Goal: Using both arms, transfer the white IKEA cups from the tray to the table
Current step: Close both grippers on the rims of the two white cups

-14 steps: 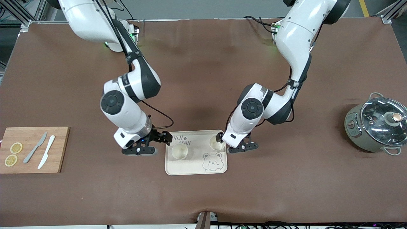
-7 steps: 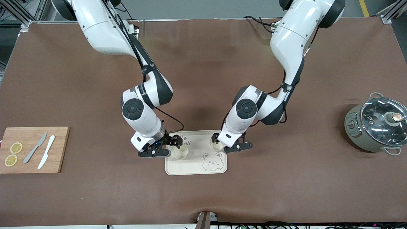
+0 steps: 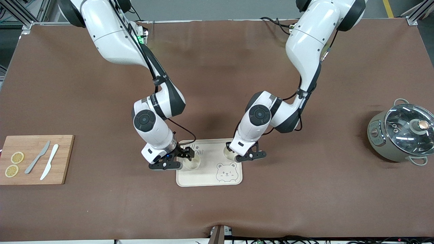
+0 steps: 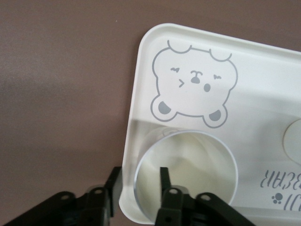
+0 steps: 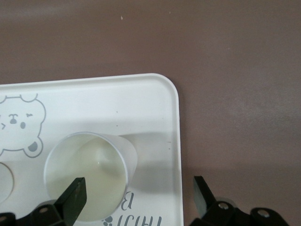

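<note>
A cream bear-printed tray (image 3: 206,178) holds two white IKEA cups, both upright. One cup (image 3: 192,163) stands toward the right arm's end of the tray. My right gripper (image 3: 184,157) is open at this cup. In the right wrist view the cup (image 5: 87,176) has one finger over its mouth and the other finger outside the tray's edge, so my right gripper (image 5: 137,190) spans its wall. The second cup (image 3: 229,155) stands toward the left arm's end, partly hidden by my left gripper (image 3: 234,153). My left gripper (image 4: 138,179) is closing and straddles this cup's (image 4: 186,174) rim, one finger inside and one outside.
A wooden cutting board (image 3: 62,159) with two knives and lemon slices lies at the right arm's end of the table. A grey pot with a glass lid (image 3: 401,135) stands at the left arm's end. The bear print (image 3: 226,171) is on the tray's nearer part.
Both arms moved in toward the tray. The right gripper went from beside the tray to its cup. The left gripper shifted over its cup.
</note>
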Motion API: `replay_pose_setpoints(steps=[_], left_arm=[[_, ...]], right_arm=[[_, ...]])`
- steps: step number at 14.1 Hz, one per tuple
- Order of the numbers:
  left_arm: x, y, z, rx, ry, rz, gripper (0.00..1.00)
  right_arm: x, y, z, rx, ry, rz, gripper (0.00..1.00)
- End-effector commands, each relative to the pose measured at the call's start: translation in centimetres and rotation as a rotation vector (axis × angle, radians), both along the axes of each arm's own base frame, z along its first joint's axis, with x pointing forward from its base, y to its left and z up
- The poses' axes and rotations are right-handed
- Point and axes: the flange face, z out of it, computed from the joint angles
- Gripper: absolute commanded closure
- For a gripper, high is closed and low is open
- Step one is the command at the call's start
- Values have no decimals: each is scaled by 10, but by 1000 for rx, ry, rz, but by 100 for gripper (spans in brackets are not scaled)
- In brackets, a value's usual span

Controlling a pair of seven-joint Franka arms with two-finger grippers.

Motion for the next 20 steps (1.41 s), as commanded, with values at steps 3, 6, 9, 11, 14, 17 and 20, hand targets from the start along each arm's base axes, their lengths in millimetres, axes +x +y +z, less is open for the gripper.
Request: replay_pose_setpoints(steps=[3, 6, 9, 11, 14, 17, 20], left_arm=[[2, -7, 1, -18, -21, 25, 100], [3, -6, 3, -19, -24, 25, 100], [10, 2, 22, -12, -33, 28, 100], [14, 8, 36, 23, -2, 28, 100], [17, 18, 65, 80, 40, -33, 100], [26, 45, 97, 101, 50, -72, 100], [29, 74, 133, 139, 67, -130, 100]], right_arm=[[-3, 18, -27, -6, -21, 14, 0], [-5, 22, -36, -4, -18, -5, 0], [-6, 23, -36, -7, -20, -2, 0], [-6, 22, -40, -12, -17, -2, 0], [-5, 21, -42, -11, -13, -5, 28], [-5, 19, -43, -10, -11, -10, 64], [-4, 18, -43, -10, -11, -10, 86]])
